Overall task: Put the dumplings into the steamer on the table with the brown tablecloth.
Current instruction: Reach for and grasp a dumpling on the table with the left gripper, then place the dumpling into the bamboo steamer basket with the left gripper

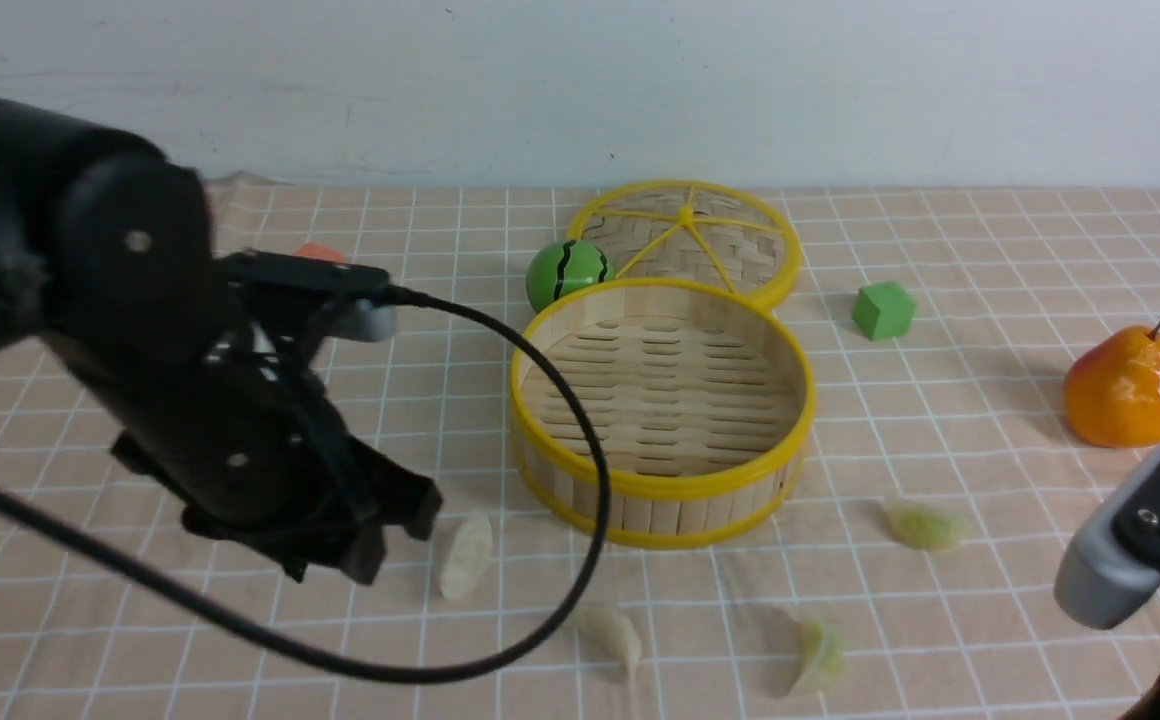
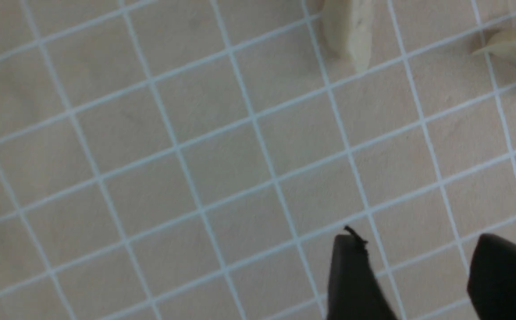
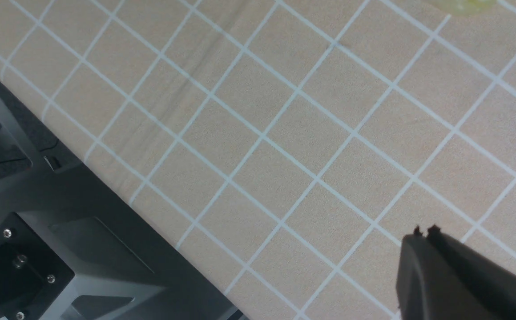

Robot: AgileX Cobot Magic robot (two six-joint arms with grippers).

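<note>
In the front view, your left gripper (image 1: 398,540) hung at lower left, not yet down at a white dumpling (image 1: 465,555). The steamer (image 1: 660,487) sat mid-frame on the brown tablecloth (image 1: 940,420). Outside it, along the bottom, lay a second white dumpling (image 1: 612,632), a green dumpling (image 1: 820,652) and a second green dumpling (image 1: 925,525).

In the left wrist view, the fingers (image 2: 356,275) stood wide apart at lower right, gripping nothing.

In the right wrist view, your right gripper (image 3: 425,233) sat at lower right, jaws pressed together and holding nothing.

Left tool (image 1: 395,545) well above table, not yet down at white dumpling (image 1: 466,555); second white dumpling (image 1: 612,632) and both green dumplings (image 1: 818,655) on tablecloth (image 1: 990,330) before steamer (image 1: 660,487).
</note>
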